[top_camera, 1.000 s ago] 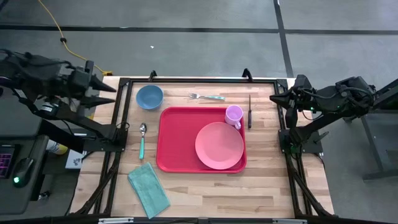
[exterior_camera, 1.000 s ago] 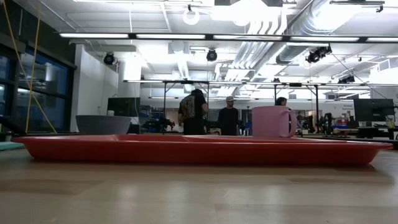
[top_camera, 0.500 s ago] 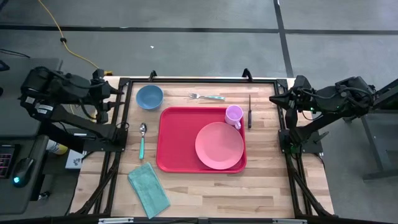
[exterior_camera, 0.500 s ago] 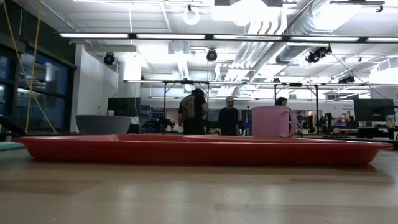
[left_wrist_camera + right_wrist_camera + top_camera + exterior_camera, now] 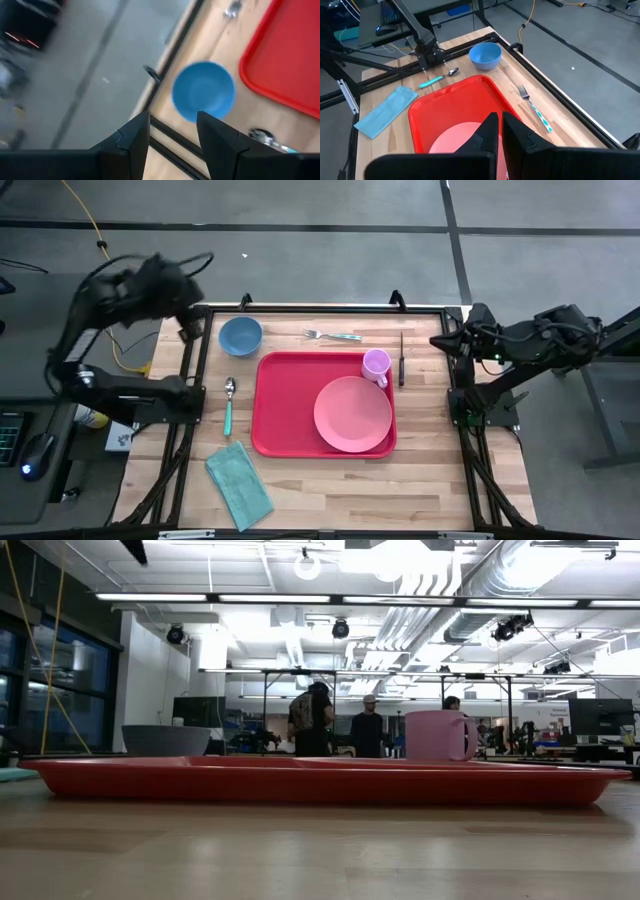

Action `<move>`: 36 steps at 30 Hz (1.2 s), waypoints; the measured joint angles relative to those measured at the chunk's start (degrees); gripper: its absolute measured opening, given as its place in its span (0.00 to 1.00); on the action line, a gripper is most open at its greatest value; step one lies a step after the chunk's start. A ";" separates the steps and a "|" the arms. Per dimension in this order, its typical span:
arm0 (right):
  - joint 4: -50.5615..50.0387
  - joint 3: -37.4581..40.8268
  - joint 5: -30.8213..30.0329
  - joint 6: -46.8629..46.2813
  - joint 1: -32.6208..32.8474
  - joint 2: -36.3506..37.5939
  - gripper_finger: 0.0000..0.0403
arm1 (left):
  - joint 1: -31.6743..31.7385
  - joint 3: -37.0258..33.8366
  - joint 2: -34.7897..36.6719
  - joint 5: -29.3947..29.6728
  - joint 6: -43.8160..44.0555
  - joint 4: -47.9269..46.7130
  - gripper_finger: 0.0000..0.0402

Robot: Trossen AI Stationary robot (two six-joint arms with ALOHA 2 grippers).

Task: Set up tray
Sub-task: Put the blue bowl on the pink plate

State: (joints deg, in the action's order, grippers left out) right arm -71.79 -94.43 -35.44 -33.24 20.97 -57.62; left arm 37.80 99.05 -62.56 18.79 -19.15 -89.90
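The red tray (image 5: 290, 405) lies flat mid-table, also showing in the low view (image 5: 320, 783). A pink plate (image 5: 352, 414) and a pink mug (image 5: 376, 366) sit on it. A blue bowl (image 5: 240, 335) stands at the far left, on the wood. My left gripper (image 5: 188, 328) hovers open just left of the bowl, above the left frame rail. In its wrist view its fingers (image 5: 172, 117) frame the bowl (image 5: 204, 91) with nothing between them. My right gripper (image 5: 437, 340) waits shut at the table's right edge (image 5: 499, 125).
A fork (image 5: 333, 335) lies near the far edge and a knife (image 5: 402, 358) right of the tray. A teal-handled spoon (image 5: 229, 405) lies left of the tray and a folded teal napkin (image 5: 239, 483) at the near left. Black frame rails (image 5: 197, 370) border the table. People stand in the room behind.
My left arm has swung from beyond the table's left edge toward the far left corner and the blue bowl. Its gripper has tipped downward and come lower. Nothing on the table has moved.
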 joint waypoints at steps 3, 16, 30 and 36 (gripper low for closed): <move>0.02 0.00 0.48 -0.39 0.00 -0.65 0.00 | 9.12 -0.05 -3.43 -7.62 -4.45 0.01 0.49; 0.00 0.00 1.62 -0.40 0.04 -2.57 0.00 | 31.30 -1.64 -6.49 -34.65 -10.78 0.12 0.49; 0.04 0.00 3.83 -1.27 0.07 -4.04 0.00 | 22.67 -15.96 -6.96 -12.00 2.08 5.35 0.49; 0.06 0.00 3.91 -1.27 0.07 -4.44 0.00 | 22.21 -19.53 -6.86 -6.66 4.86 7.82 0.49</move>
State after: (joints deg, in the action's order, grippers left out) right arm -71.73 -94.43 -31.53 -34.50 21.04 -62.06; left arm 60.01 79.52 -69.42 12.13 -14.29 -82.08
